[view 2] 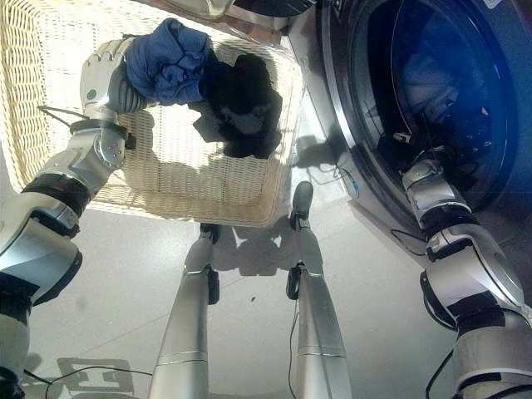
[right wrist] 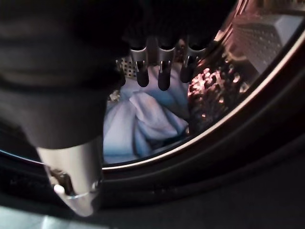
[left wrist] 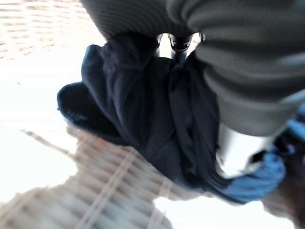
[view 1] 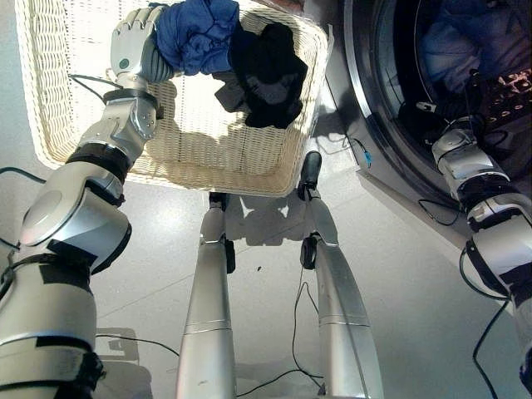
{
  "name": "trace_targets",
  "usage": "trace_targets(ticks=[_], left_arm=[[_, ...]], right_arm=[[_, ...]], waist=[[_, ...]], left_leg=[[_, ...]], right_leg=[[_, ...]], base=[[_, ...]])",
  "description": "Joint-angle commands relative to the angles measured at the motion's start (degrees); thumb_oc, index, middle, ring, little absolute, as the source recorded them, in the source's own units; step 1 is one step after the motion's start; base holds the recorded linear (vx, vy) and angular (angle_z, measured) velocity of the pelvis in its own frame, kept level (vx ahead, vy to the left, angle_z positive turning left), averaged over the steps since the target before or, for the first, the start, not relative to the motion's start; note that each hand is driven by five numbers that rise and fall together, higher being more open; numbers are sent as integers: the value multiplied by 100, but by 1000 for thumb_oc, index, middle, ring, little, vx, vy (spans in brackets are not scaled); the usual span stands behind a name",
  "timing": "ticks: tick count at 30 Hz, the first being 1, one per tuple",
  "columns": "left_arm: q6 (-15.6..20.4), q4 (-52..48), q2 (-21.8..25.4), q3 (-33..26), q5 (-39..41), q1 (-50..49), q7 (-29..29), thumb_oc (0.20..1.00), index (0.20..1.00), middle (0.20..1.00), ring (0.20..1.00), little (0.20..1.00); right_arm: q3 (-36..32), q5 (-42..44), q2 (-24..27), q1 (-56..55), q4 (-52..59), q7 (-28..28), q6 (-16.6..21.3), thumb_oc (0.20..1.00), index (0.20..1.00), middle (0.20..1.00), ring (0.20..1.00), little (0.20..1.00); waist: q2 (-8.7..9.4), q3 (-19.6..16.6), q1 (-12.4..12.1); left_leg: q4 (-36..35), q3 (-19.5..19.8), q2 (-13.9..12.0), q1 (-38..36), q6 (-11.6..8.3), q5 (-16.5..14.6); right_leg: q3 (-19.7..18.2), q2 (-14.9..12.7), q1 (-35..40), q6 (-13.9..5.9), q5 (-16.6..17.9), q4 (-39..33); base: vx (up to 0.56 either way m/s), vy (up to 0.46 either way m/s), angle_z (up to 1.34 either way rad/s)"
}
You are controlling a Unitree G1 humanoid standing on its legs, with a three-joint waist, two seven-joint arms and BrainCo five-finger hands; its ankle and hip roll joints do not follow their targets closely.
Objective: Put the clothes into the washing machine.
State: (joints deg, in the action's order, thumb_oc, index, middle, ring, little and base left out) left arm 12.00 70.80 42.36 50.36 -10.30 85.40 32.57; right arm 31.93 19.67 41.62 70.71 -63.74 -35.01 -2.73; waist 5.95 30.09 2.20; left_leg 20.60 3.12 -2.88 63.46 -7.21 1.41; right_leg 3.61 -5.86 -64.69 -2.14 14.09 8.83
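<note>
Blue garment (view 1: 196,35): a bunched cloth at the far side of the wicker laundry basket (view 1: 83,125), the left hand (view 1: 133,46) on it. In the left wrist view the fingers and thumb (left wrist: 240,143) are around its dark blue folds, with the basket weave showing behind the cloth; whether it is already lifted clear of the basket floor cannot be told.

Black garment (view 1: 266,75): a crumpled piece lying just beside the blue one, touching it, against the basket's right wall. No hand is on it.

Light blue cloth (right wrist: 138,126): already inside the drum of the washing machine (view 2: 332,125), seen through the open port in the right wrist view and faintly in the head views.

Progress, as a judgement: the task is partly done. At least one item is in the drum; two remain at the basket, one with the left hand on it and one untouched. The blue garment has to be carried across to the port, then the black one fetched.

Left arm: reaches forward from the lower left, wrist over the basket's inner floor, hand on the cloth.

Right hand (right wrist: 159,69): held at the drum opening, fingers extended and relaxed, holding nothing; its arm enters from the lower right, forearm across the door seal.
</note>
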Motion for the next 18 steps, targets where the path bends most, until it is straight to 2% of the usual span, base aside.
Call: trace_targets(ticks=[1,6,8,13,18], left_arm=[[77,304,-226,-167,120,-193,-478,200,200,200,200,200],[148,242,-212,-234,198,-287,-515,200,200,200,200,200],[286,164,-208,-357,438,-346,-458,200,200,200,200,200],[670,-205,-219,-894,1267,-592,-277,200,200,200,200,200],[1314,-1175,-208,-1920,2194,-1342,-33,200,200,200,200,200]], right_arm=[[146,-138,202,112,-22,-254,0,1000,1000,1000,1000,1000],[119,-158,196,45,129,-318,-2,1000,1000,1000,1000,1000],[79,-80,212,21,244,-319,87,1000,1000,1000,1000,1000],[-183,503,102,-282,687,-242,527,1000,1000,1000,1000,1000],[-815,1272,-152,-1108,1891,-48,1128,1000,1000,1000,1000,1000]], waist=[[-272,-29,117],[-288,-29,113],[-304,-29,121],[-305,-29,111],[-287,-29,61]], left_leg=[[-1224,-105,256,-535,179,539],[-1231,-110,247,-594,172,510],[-1227,-101,259,-546,175,546],[-1221,-108,264,-581,178,522],[-1208,-74,290,-681,175,441]], right_leg=[[372,547,299,-644,-564,485],[354,544,331,-645,-592,501],[336,542,268,-637,-562,516],[323,543,288,-629,-591,532],[361,535,363,-625,-641,566]], base=[[0,0,0],[0,0,0],[0,0,0],[-1,-8,0],[1,-54,-2]])
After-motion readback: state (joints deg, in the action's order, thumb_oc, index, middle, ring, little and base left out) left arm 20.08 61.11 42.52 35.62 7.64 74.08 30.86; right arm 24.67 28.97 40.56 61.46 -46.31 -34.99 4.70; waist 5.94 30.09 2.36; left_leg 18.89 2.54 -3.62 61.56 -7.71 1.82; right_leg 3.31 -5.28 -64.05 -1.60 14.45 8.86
